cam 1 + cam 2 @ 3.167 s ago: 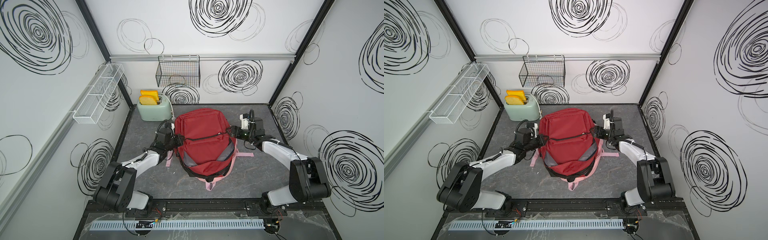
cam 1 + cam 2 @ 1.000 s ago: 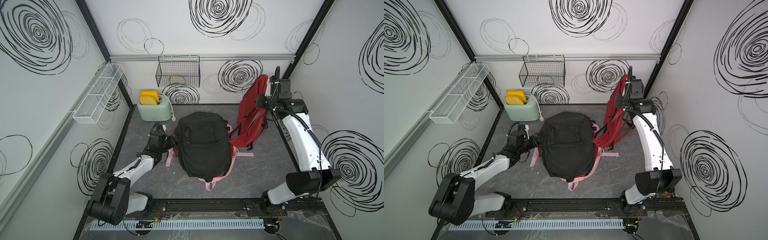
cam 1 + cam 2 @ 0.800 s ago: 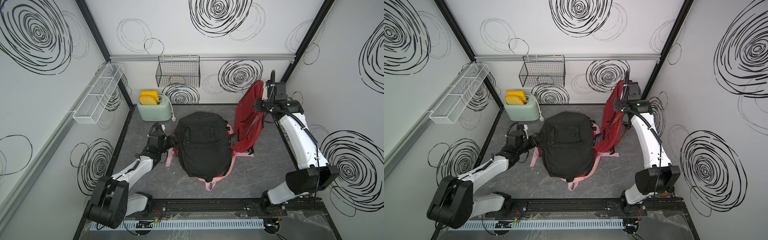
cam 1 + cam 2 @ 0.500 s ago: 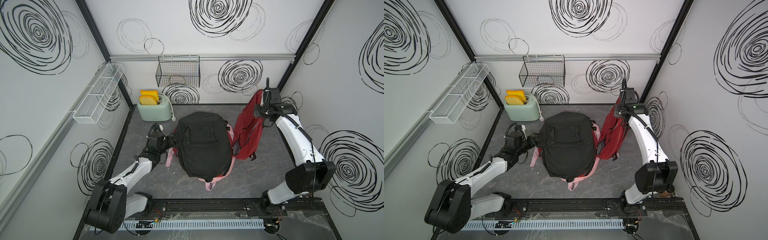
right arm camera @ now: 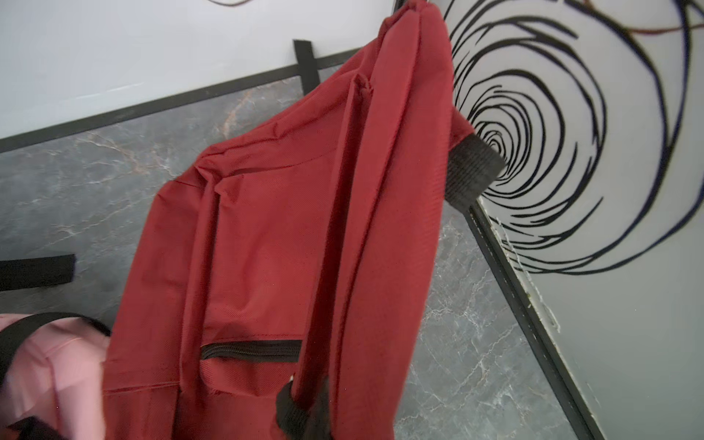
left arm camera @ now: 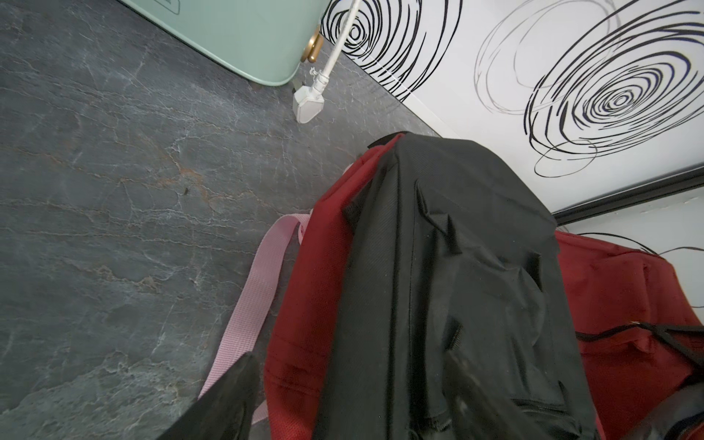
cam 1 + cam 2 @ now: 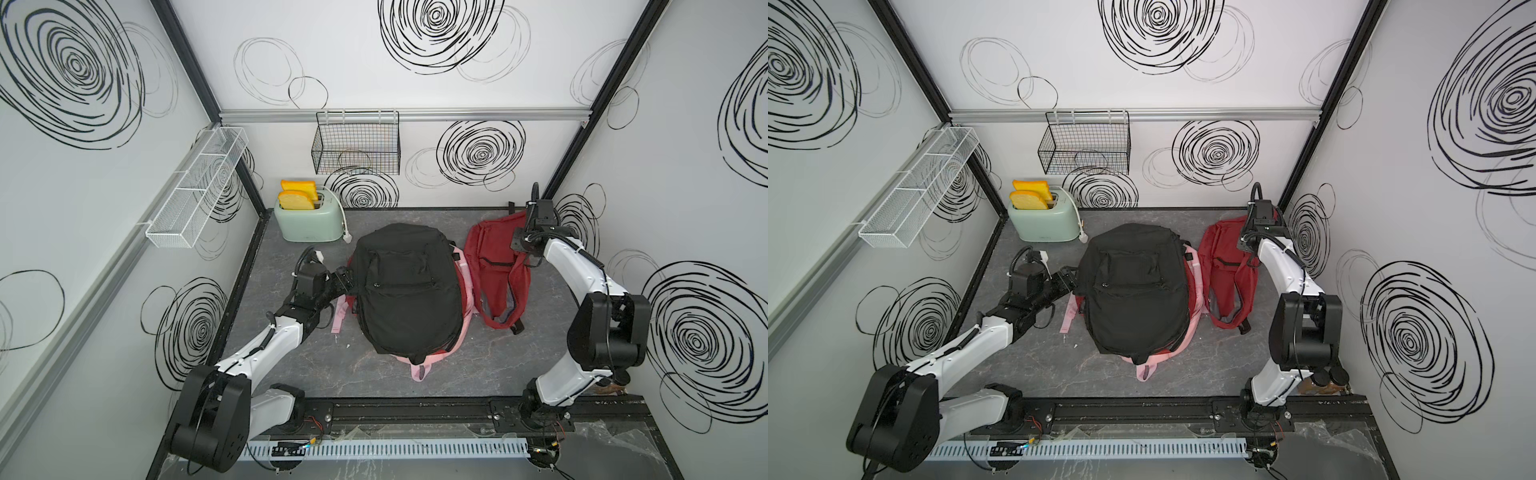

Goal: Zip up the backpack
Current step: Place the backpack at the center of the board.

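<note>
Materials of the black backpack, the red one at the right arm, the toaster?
Black backpack: matte woven fabric, likely synthetic; fine weave shows. Red backpack: thin matte woven cloth, creasing limply. Toaster: smooth mint-green shell, soft sheen; plastic or painted metal.

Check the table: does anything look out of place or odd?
Yes. The black backpack lies piled on a lower red backpack and a pink backpack. A second red backpack slumps beside them, pinched by the right gripper. The toaster plug lies loose on the table.
</note>
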Robot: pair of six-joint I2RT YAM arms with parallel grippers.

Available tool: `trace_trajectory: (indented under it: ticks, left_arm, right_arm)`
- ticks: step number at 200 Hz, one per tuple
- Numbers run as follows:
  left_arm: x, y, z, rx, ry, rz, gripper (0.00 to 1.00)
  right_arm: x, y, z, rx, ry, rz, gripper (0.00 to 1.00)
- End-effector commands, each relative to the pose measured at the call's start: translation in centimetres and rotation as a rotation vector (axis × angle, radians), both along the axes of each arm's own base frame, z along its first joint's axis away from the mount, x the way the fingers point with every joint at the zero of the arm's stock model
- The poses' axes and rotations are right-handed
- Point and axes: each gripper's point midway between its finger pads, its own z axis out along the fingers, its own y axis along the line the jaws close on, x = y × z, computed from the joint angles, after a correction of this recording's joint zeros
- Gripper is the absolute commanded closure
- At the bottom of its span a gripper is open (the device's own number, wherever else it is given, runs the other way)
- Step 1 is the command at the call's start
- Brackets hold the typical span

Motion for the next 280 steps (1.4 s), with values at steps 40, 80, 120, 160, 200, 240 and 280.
trace_trajectory:
  ticks: [40,80,120,160,200,240,280]
  left_arm:
    - [0.2,0.7,0.2,-0.005,-0.019,0.038,0.2]
    - [0.1,0.9,0.6,-0.002,-0.028,0.047,0.2]
    - [-0.1,1.2,0.9,0.001,-0.037,0.057,0.2]
    - [0.0,1.2,0.8,0.006,-0.034,0.06,0.2]
    - [0.0,1.4,0.9,0.013,-0.034,0.065,0.2]
    - [-0.1,1.7,1.2,0.021,-0.04,0.078,0.19]
    - [-0.1,1.7,1.2,0.013,-0.043,0.081,0.19]
  right_arm:
    - [-3.1,-0.2,-5.4,0.014,0.178,-0.08,0.53]
    - [-3.4,-1.1,-3.9,-0.012,0.146,-0.139,0.02]
    - [-3.9,-2.4,0.7,-0.071,0.027,-0.203,0.01]
    - [-4.6,-2.7,4.1,-0.199,-0.041,-0.246,0.01]
    - [-4.7,-2.4,6.1,-0.272,-0.083,-0.255,0.01]
    - [-3.6,1.0,4.0,-0.209,-0.091,-0.131,0.01]
    - [-2.9,4.9,-5.8,0.012,0.077,0.01,0.0]
